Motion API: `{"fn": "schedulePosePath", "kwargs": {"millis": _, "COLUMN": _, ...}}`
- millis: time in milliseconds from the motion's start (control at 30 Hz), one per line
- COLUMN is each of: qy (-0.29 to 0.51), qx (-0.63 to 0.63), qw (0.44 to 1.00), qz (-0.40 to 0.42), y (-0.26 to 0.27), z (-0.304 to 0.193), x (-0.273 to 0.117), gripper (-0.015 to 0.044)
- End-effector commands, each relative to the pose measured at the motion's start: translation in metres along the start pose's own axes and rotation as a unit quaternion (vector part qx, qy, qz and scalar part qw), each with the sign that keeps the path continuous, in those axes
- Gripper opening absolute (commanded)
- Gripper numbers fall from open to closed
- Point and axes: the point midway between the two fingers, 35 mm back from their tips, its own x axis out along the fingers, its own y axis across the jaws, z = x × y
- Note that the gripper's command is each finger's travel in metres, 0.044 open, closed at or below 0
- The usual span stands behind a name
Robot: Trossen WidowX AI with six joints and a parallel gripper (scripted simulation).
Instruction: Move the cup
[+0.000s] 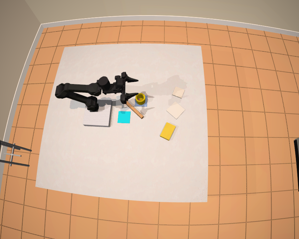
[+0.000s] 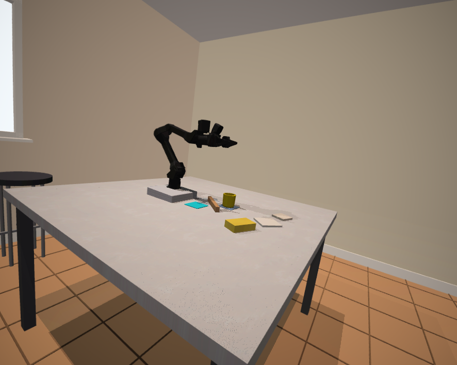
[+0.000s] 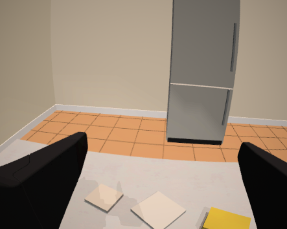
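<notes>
Overhead, open tool; unlabelled yellow cup.

Top view looks straight down from high, exterior from a far corner, wrist forward; all share the table.
</notes>
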Motion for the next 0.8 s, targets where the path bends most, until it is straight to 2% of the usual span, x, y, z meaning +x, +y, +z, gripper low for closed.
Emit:
{"fn": "schedulePosePath", "kwargs": {"millis": 0, "qy": 0.007, "qx": 0.008, "qw": 1.0, "qz": 0.001, "y": 0.0, "z": -0.002, "x": 0.002, "gripper": 0.0374}}
{"fn": "schedulePosePath", "kwargs": {"millis": 133, "qy": 0.144, "qx": 0.165, "qw": 0.976, "qz": -0.01, "y": 0.012, "z": -0.047, "x": 0.027, "gripper": 0.0269}}
{"fn": "schedulePosePath", "kwargs": {"millis": 267, "qy": 0.297, "qx": 0.329, "qw": 0.893, "qz": -0.079, "y": 0.027, "z": -0.103, "x": 0.039, "gripper": 0.0167}}
{"fn": "schedulePosePath", "kwargs": {"millis": 467, "qy": 0.453, "qx": 0.484, "qw": 0.693, "qz": -0.283, "y": 0.049, "z": -0.176, "x": 0.026, "gripper": 0.0167}}
{"fn": "schedulePosePath", "kwargs": {"millis": 633, "qy": 0.481, "qx": 0.514, "qw": 0.51, "qz": -0.495, "y": 0.062, "z": -0.215, "x": -0.004, "gripper": 0.0167}}
{"fn": "schedulePosePath", "kwargs": {"millis": 700, "qy": 0.477, "qx": 0.511, "qw": 0.486, "qz": -0.525, "y": 0.056, "z": -0.218, "x": -0.011, "gripper": 0.0167}}
{"fn": "schedulePosePath", "kwargs": {"millis": 767, "qy": 0.477, "qx": 0.511, "qw": 0.486, "qz": -0.525, "y": 0.056, "z": -0.218, "x": -0.011, "gripper": 0.0167}}
